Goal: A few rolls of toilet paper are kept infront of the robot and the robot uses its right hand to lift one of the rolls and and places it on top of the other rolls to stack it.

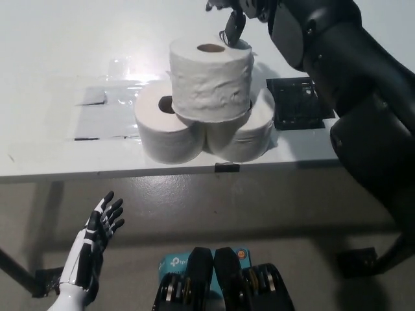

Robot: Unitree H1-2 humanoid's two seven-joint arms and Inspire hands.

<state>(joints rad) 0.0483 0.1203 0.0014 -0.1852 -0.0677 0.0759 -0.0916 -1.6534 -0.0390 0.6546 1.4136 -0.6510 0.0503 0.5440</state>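
Worktop (pixel 58 58), white: we count a top roll (pixel 211 78) standing upright on two lower rolls (pixel 165 133). Right hand (pixel 237 16) above the top roll's far edge, fingers (pixel 232 29) spread, holding nothing. Left hand (pixel 91 249) low beneath the worktop, fingers apart. Black tray (pixel 299 103) beside the rolls.

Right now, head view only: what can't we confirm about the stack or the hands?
- Right hand: cut off by the top edge; open or shut, and any contact with the top roll, unclear.
- Any roll behind the stack: hidden by the top roll.
- Cores of the two bottom rolls and: mostly covered by the top roll.
- Black tray: contents too dark to read.
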